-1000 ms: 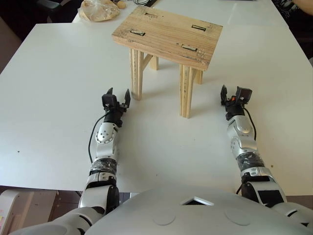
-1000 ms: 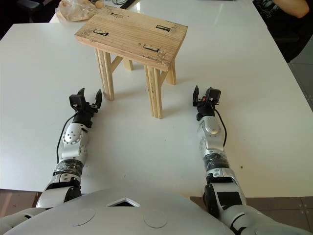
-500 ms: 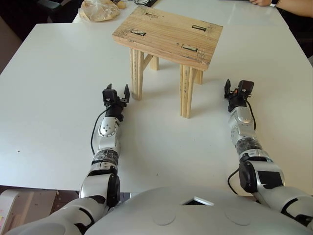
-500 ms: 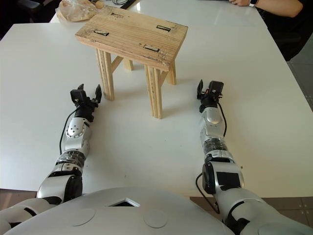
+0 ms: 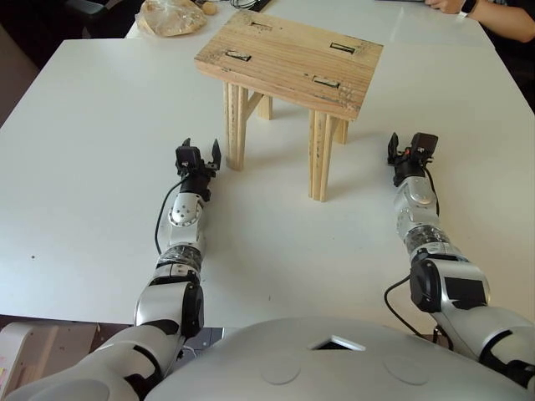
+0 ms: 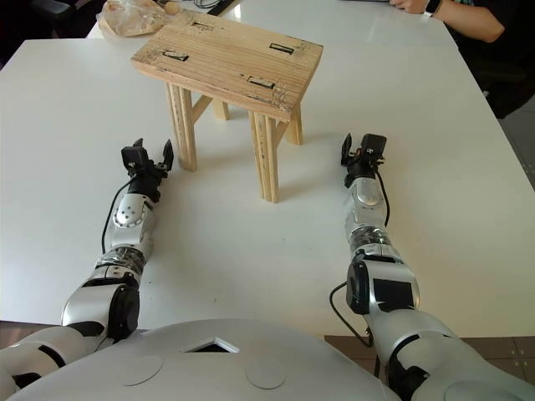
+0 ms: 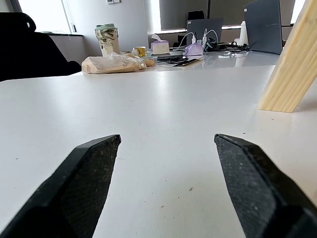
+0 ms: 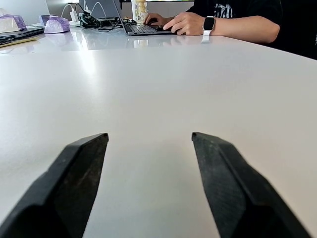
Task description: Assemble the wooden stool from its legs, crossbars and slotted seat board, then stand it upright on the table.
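So the wooden stool (image 6: 227, 63) is standing upright on the white table (image 6: 67, 125), left gripper (image 6: 154, 148) and right gripper (image 6: 355, 144) sitting either side, not touching it.

You're getting bright, even light here; the white table (image 8: 99, 64) is throwing glare at its far end, and the stool (image 5: 288, 60) is casting only a soft shadow underneath.

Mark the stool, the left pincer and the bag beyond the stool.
stool (image 5: 288, 60), left eye view, middle of its top surface.
left pincer (image 5: 201, 146), left eye view, midway between its fingertips.
bag (image 5: 170, 17), left eye view, middle of the bag.
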Controlling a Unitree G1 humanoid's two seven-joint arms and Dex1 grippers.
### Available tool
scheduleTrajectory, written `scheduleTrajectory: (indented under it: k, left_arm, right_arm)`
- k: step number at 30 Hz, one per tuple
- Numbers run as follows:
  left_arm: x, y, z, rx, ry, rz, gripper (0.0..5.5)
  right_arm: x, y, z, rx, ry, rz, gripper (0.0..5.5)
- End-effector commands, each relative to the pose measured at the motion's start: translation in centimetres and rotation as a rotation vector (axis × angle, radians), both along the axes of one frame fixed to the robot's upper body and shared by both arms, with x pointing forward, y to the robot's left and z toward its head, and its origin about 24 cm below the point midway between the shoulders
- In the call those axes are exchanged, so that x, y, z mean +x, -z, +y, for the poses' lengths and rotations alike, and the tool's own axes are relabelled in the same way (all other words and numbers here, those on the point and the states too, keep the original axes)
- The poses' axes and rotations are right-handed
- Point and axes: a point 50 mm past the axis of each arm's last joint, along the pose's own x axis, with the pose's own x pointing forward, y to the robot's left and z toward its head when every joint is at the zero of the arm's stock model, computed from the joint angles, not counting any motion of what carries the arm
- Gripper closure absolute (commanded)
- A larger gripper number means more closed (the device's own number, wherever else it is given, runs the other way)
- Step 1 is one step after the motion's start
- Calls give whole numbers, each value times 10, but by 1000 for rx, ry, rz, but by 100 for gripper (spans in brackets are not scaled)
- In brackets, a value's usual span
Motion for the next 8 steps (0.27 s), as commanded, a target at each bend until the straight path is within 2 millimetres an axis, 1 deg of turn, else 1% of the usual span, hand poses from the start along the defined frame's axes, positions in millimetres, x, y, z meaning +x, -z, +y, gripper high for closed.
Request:
scheduleTrajectory:
  k: [1,5,6,8]
  left_arm:
    - [2,2,-1,-51,-27,12,196]
    - [8,-1,-11,-85,-33,3,196]
    - [10,-3,-11,-99,-41,-1,196]
    - [16,-8,-5,-144,-76,-9,196]
  right_arm:
    - [-13,23,3,34,18,113,238]
    - [-13,23,3,38,29,117,238]
    - [-13,23,3,37,30,118,238]
    - [-11,21,2,35,30,113,238]
